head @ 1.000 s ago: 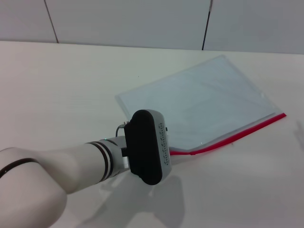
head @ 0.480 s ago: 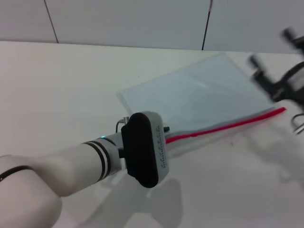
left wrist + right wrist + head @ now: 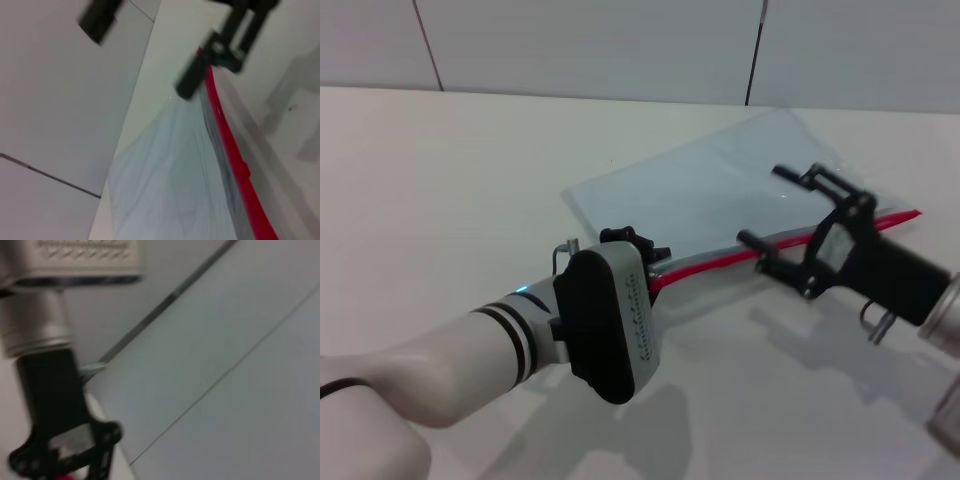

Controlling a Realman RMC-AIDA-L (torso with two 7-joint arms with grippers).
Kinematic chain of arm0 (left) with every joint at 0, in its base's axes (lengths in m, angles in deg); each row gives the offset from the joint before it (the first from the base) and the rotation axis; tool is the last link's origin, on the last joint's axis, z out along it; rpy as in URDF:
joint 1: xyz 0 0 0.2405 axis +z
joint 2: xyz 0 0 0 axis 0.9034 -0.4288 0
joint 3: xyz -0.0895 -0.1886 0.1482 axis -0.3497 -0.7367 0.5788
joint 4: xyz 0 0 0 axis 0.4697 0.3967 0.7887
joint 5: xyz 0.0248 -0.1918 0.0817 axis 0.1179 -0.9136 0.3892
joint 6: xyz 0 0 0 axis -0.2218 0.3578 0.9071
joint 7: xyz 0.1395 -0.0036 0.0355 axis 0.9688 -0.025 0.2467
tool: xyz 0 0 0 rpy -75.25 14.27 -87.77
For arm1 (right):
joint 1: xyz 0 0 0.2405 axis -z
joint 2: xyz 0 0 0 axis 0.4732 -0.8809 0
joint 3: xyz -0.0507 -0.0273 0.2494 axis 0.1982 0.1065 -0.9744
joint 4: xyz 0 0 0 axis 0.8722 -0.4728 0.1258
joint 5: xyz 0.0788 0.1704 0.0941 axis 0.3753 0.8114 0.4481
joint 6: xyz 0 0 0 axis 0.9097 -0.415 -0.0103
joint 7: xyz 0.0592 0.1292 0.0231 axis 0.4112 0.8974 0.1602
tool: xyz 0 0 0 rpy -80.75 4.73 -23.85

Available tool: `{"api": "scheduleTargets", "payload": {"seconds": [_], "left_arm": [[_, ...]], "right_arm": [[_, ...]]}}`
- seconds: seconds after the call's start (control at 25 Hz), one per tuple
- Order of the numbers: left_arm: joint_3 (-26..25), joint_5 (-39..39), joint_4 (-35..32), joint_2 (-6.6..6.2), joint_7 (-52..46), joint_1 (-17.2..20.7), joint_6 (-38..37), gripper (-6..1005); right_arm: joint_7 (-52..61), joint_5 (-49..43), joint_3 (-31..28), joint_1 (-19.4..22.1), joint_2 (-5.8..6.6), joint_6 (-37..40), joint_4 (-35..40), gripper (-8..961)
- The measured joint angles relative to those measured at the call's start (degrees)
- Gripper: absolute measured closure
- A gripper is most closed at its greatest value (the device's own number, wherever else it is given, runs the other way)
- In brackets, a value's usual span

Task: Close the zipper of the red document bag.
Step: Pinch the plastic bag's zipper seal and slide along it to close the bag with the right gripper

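The right gripper (image 3: 782,222) hangs with its two black fingers spread wide. One finger reaches out over the pale sheet of the red document bag (image 3: 720,195); the other sits at the red strip of the zipper (image 3: 720,262). The strip runs between them, and the head view does not settle whether the lower finger touches it. The right gripper has pinched nothing yet.

The step in hand looks like setting up for the zip pull: one arm to anchor the bag's end, the other to catch the strip and run along it. The next move probably calls for the right gripper to come down and close on the strip, or on its slider, which cannot be made out anywhere in these views.

Further along the strip from the right gripper, towards the robot's left, the left gripper (image 3: 632,243) sits at the near end of the zipper. Its fingers are mostly hidden behind its own wrist housing, but they are most likely pinched on the bag. That end of the strip appears to lift slightly off the table (image 3: 450,180).

The bag lies flat beyond both grippers, its red edge facing the robot.
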Motion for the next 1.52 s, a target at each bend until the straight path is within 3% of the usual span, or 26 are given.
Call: {"api": "scheduleTargets", "payload": {"seconds": [0.4,1.28,1.52], "left_arm": [[0.0,-0.2,-0.1,-0.03,0.1,0.8,1.5,945],[0.9,0.1,-0.5,-0.17,0.1,0.9,1.6,947],[0.9,0.1,-0.5,-0.18,0.1,0.8,1.6,947]], "right_arm": [[-12.2,-3.2,0.0,-1.9,-0.09,-9.9,-5.5,234],[-19.4,-2.7,-0.5,-2.8,-0.18,-13.0,-8.0,331],[-19.6,-2.6,-0.5,-2.9,-0.17,-13.1,-8.2,517]]}}
